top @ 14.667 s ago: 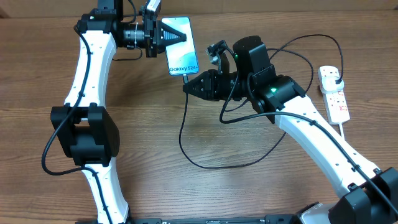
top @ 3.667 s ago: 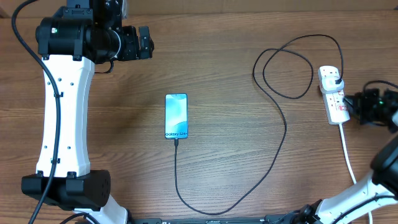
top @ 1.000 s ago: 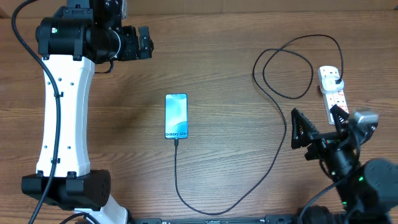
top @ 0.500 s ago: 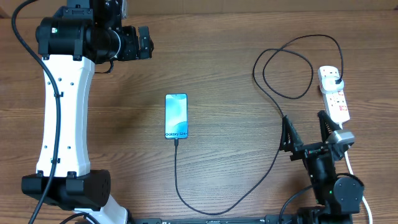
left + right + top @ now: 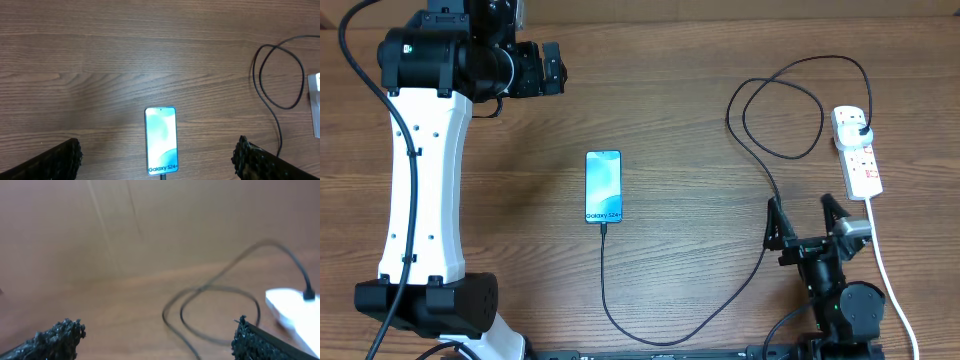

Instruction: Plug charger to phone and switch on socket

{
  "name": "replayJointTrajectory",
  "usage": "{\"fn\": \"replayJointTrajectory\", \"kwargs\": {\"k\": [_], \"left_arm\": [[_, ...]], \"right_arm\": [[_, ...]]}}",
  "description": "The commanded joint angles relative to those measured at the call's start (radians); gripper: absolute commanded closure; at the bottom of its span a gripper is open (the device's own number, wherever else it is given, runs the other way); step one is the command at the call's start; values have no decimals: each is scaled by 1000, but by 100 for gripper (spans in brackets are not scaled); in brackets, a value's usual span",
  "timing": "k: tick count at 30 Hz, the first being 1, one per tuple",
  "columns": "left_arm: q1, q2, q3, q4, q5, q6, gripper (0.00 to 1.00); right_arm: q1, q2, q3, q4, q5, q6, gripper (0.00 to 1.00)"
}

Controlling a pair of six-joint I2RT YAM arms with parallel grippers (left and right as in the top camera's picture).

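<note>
While left claw (image 5: 157, 146) & right claw (image 5: 801, 205) gape, phone (image 5: 603, 187), charger (image 5: 603, 270) & socket (image 5: 860, 160) lie on wood-grain table (image 5: 670, 120).

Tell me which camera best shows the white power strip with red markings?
The overhead view: the white power strip lies whole and sharp there, a white plug in its far end. The left wrist view catches only a sliver at its right edge; the right wrist view shows it blurred.

Brown wood-grain table (image 5: 670, 120), grain running side to side, blurred tan backdrop (image 5: 200, 215) beyond its far edge
</note>
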Motion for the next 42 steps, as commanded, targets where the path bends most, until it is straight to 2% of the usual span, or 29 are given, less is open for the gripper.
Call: {"fn": "replayJointTrajectory", "kwargs": {"k": [1,39,42], "left_arm": [[5,7,4,1,-3,16,0],[4,1,4,1,-3,16,1],[4,-32,2,2,-61,19,0]], "right_arm": [[6,-17,-11,-10,19,-5,0],[6,-17,-11,-7,19,-5,0],[6,-17,-11,-7,19,-5,0]]}}
